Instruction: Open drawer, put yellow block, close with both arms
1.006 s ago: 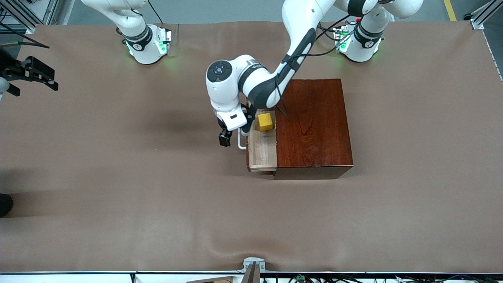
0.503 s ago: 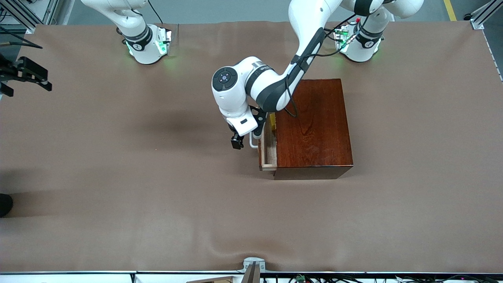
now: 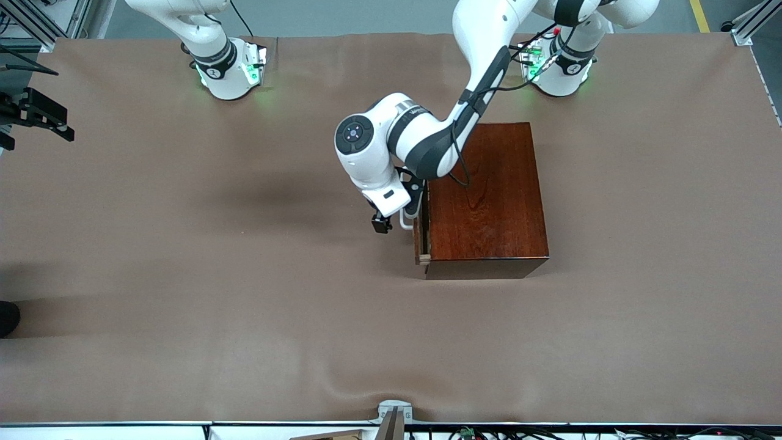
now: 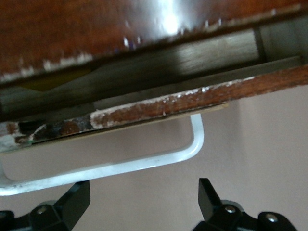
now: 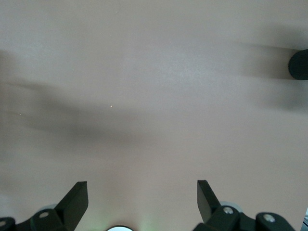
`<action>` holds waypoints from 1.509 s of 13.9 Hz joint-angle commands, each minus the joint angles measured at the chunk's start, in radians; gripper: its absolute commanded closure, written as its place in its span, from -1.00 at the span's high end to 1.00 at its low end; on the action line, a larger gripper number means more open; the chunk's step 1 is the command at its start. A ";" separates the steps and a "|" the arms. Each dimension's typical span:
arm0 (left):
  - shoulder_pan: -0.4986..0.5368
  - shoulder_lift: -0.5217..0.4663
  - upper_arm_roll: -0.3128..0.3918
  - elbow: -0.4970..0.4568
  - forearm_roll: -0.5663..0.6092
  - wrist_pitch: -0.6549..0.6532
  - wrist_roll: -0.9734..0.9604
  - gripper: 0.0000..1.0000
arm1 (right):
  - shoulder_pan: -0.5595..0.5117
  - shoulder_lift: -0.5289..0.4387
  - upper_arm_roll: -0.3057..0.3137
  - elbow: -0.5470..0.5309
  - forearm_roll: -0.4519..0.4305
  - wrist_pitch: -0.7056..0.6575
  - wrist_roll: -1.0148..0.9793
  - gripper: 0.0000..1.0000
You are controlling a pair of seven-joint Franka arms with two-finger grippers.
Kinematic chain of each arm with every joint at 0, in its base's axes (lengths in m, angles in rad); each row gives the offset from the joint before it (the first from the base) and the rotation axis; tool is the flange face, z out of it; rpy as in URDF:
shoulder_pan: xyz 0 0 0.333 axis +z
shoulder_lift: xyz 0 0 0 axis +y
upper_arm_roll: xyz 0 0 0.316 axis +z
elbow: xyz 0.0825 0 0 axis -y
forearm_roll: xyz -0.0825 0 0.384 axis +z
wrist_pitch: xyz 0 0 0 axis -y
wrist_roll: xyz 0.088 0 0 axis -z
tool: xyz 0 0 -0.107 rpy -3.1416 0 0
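Observation:
The dark mahogany box (image 3: 486,195) stands mid-table. Its drawer (image 3: 420,238) sticks out by only a narrow strip toward the right arm's end. My left gripper (image 3: 396,219) is at the white handle (image 3: 404,221), open. In the left wrist view the handle (image 4: 125,166) runs just past the left gripper (image 4: 143,190), close to one fingertip (image 4: 77,197). A dim yellow patch, the yellow block (image 4: 53,83), shows in the slit above the drawer front (image 4: 192,98); the front view hides it. My right gripper (image 3: 36,116) waits open at the right arm's end of the table, with nothing in the right gripper (image 5: 142,192).
Brown cloth (image 3: 244,293) covers the whole table. A dark round object (image 3: 7,318) lies at the table's edge at the right arm's end, nearer to the front camera. A metal bracket (image 3: 394,412) sits at the table's front edge.
The drawer has slid from well out to almost fully into the box, with my left gripper moving along at the handle. The yellow block has gone out of the front view.

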 commanded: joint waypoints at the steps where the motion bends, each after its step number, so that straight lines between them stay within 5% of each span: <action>1: 0.014 -0.034 0.002 -0.032 0.028 -0.051 0.024 1.00 | 0.009 0.006 -0.011 0.009 -0.017 -0.005 0.003 1.00; 10: 0.022 -0.075 -0.013 -0.006 0.016 -0.057 0.129 1.00 | 0.003 0.030 -0.011 0.014 0.001 -0.012 0.004 1.00; 15: 0.126 -0.342 -0.008 -0.035 0.002 -0.107 0.485 1.00 | 0.003 0.038 -0.011 0.016 0.021 -0.005 0.004 1.00; 21: 0.351 -0.477 -0.010 -0.038 -0.047 -0.311 1.052 1.00 | -0.008 0.039 -0.012 0.017 0.041 -0.005 0.004 1.00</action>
